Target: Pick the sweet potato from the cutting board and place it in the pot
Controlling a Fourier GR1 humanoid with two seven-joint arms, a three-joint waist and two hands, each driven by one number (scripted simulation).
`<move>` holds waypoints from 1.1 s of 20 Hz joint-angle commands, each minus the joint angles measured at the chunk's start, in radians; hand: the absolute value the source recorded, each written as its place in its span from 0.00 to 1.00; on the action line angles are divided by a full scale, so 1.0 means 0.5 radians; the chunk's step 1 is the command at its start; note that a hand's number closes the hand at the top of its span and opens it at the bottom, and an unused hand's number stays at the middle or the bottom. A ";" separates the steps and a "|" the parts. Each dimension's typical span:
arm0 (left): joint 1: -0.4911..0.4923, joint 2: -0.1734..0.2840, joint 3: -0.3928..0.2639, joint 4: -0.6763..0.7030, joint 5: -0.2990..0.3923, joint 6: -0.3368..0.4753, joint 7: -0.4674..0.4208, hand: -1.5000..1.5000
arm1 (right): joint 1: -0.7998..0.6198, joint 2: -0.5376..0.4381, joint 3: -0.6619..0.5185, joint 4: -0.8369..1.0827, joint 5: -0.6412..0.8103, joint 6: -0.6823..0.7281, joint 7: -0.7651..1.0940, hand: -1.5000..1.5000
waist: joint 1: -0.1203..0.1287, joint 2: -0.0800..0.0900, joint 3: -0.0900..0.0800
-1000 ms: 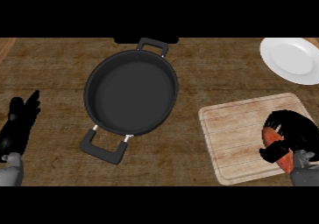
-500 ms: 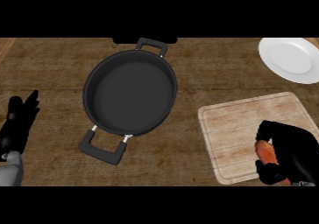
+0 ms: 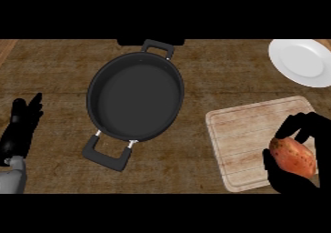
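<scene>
The orange sweet potato [image 3: 293,156] is over the right part of the wooden cutting board [image 3: 243,136], at the lower right. My right hand [image 3: 294,180] is curled round it, fingers above it and thumb at its left side. The black pot [image 3: 135,100] with two handles stands in the middle of the counter, nothing inside it. At the left edge my left hand [image 3: 20,129] rests open, fingers up.
A white plate [image 3: 303,61] lies at the top right, beyond the cutting board. Brown counter surface lies between the pot and the board.
My right hand has turned with the sweet potato, so the potato now shows more in its grasp. The left hand, the pot and the board have not moved.
</scene>
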 commanded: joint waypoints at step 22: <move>-0.016 -0.055 -0.043 0.031 -0.072 -0.002 -0.048 0.50 | -1.981 0.690 0.056 1.226 -0.307 0.223 0.728 1.00 | 0.064 0.012 -0.002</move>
